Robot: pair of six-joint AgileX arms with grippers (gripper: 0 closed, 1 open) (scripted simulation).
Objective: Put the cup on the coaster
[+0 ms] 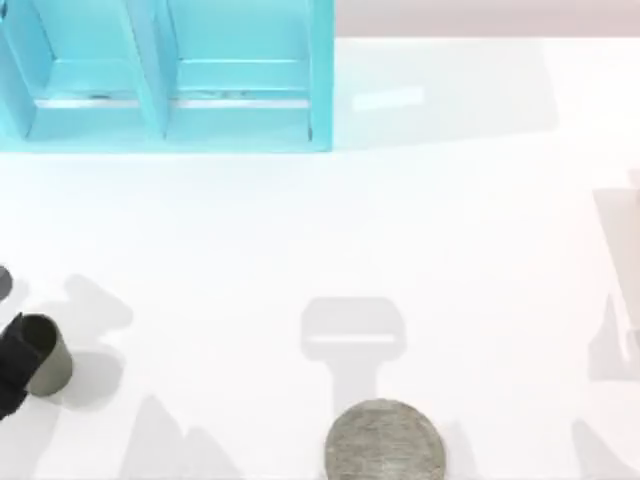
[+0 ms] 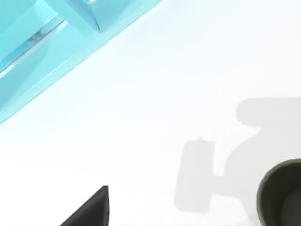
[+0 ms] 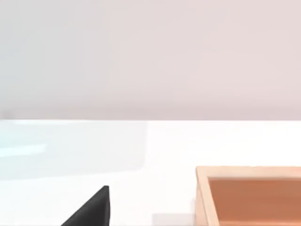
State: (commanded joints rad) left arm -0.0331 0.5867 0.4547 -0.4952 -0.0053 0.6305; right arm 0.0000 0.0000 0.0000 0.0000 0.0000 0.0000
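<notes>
The cup (image 1: pixel 48 358) is sitting on the white table (image 1: pixel 300 240) at the far left side in the top view, upright so that its dark inside is facing up. The left pincer (image 1: pixel 14 362) is reaching in from the left edge, its dark fingers (image 1: pixel 20 350) lying against the cup's left side and over its rim — whether they are spread or pinching the cup, I cannot tell. In the left wrist view the cup's olive rim and dark inside (image 2: pixel 282 195) are showing at the edge of the picture, with one dark fingertip (image 2: pixel 91 209) near the lower border.

The coaster (image 1: pixel 385 440) is lying flat near the table's front edge, a little right of centre, well apart from the cup, with nothing on it.

A turquoise shelf unit (image 1: pixel 165 75) is standing at the back left of the table, its two compartments open toward the front.

In the right wrist view, one dark fingertip (image 3: pixel 91 209) of the right pincer is showing above the table, and a shallow wooden tray (image 3: pixel 249 195) — pale rim, orange-brown inside — is lying near it.
</notes>
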